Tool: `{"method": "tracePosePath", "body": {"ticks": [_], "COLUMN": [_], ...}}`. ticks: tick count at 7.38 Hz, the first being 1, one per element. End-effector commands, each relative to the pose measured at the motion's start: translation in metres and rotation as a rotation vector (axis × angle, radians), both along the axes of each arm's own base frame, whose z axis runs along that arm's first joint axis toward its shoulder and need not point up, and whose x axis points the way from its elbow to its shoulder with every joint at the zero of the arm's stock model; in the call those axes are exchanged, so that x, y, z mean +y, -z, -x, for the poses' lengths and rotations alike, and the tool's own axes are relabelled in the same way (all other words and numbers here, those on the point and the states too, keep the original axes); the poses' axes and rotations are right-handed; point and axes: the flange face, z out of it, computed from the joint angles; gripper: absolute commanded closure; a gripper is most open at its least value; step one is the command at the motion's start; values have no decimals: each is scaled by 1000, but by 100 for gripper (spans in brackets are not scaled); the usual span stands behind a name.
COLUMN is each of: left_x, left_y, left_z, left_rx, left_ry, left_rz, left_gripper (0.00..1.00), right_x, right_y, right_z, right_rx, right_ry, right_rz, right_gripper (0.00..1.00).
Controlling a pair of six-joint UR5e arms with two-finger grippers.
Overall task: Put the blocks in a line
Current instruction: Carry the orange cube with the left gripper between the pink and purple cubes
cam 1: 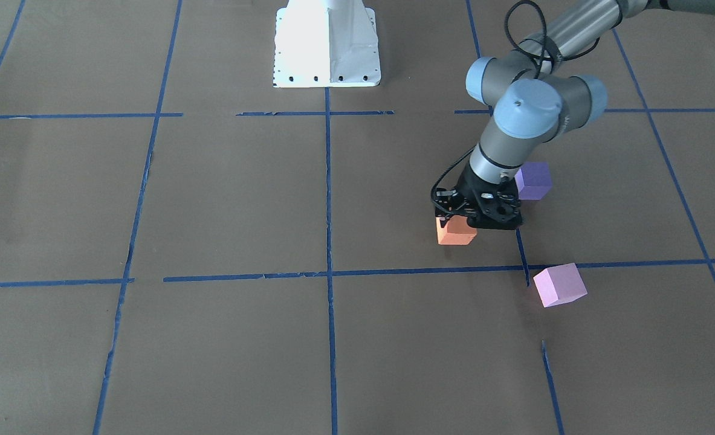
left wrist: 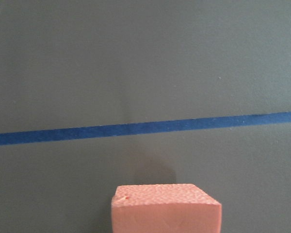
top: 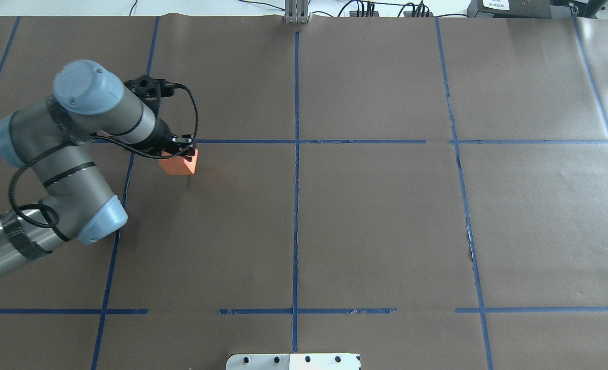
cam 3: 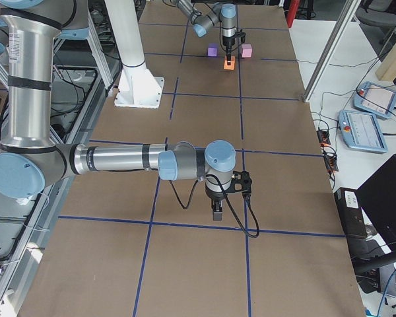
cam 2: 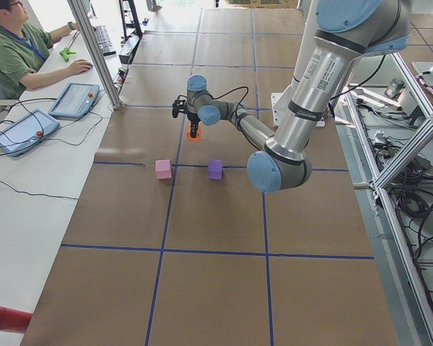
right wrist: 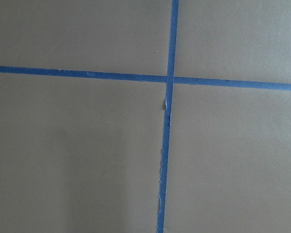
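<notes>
In the front-facing view the left gripper [cam 1: 461, 223] stands straight down over the orange block [cam 1: 456, 232], its jaws astride the cube and seemingly clamped on it, though the black housing hides the contact. The wrist is bent over steeply so the tool stays vertical. The purple block [cam 1: 533, 180] sits just behind the wrist and the pink block [cam 1: 559, 284] lies apart on the near side of a blue tape line [cam 1: 430, 271]. My guess is that the orange cube is held so it can be set in a row with those two. From overhead, the left arm folds in from the left with its elbow low. The cube shows beneath the tool and casts a faint shadow on the table [top: 375, 216], so it may be slightly lifted. I cannot tell for sure. The left-end view shows pink and purple side by side, with orange farther along under the gripper. In the right-end view the right gripper [cam 3: 216, 212] hangs over bare paper, far from all three cubes. Whether its jaws are apart or together cannot be told. The left wrist view has the orange cube at the bottom centre, and the right wrist view only crossed tape.
</notes>
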Motion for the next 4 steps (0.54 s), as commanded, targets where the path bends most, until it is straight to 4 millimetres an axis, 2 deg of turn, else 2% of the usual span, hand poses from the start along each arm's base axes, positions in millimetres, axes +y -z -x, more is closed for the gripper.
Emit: {"method": "tracePosePath", "body": {"ticks": [1, 2, 4], "left_x": [-4, 2, 3], "left_y": [-76, -102, -108], "left_z": [79, 91, 85], "left_rx": [-62, -87, -90], "left_ry": [5, -16, -21], "left_rz": [59, 56, 65], "left_gripper": [83, 79, 75], "right_x": [0, 0, 0], "right_y": [0, -1, -1], "right_z": [0, 0, 0], "right_rx": [0, 0, -1], "right_ry": [0, 0, 0], "right_rz": [0, 1, 1], "right_gripper": [0, 0, 0]}}
